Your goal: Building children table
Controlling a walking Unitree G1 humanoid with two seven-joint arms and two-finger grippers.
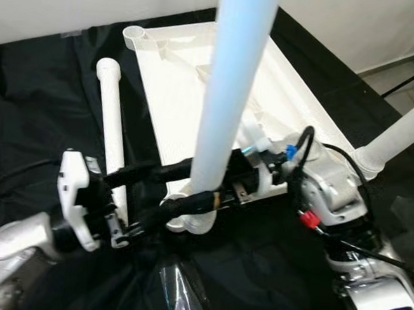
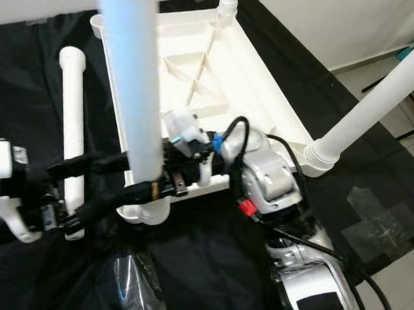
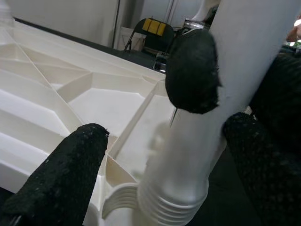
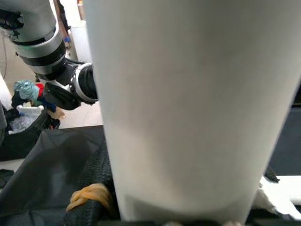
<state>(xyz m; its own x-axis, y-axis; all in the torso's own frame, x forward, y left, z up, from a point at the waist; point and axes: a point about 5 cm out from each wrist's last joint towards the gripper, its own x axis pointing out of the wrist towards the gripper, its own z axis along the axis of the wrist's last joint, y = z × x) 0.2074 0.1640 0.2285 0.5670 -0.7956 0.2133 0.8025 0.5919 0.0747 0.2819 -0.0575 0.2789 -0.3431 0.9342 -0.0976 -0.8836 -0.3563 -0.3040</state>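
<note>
The white table top (image 1: pixel 197 91) lies upside down on a black cloth. One white leg (image 1: pixel 229 79) stands upright, its ribbed foot (image 3: pixel 174 207) just beside the near-left corner socket. My left gripper (image 1: pixel 201 186) straddles this leg low down; one finger (image 3: pixel 254 165) lies against it, while the other finger (image 3: pixel 66 179) stands a little off, so the gripper is open. From the right, my right gripper (image 1: pixel 235 174) is shut on the same leg, which looms very close in the right wrist view (image 4: pixel 193 103). A loose leg (image 1: pixel 113 135) lies on the cloth to the left.
Another leg (image 1: pixel 398 135) stands in the near-right corner socket and one more (image 2: pixel 229 2) at a far corner. The black cloth (image 1: pixel 48 103) covers the work surface. Light floor (image 2: pixel 380 74) and a dark stand show at the right.
</note>
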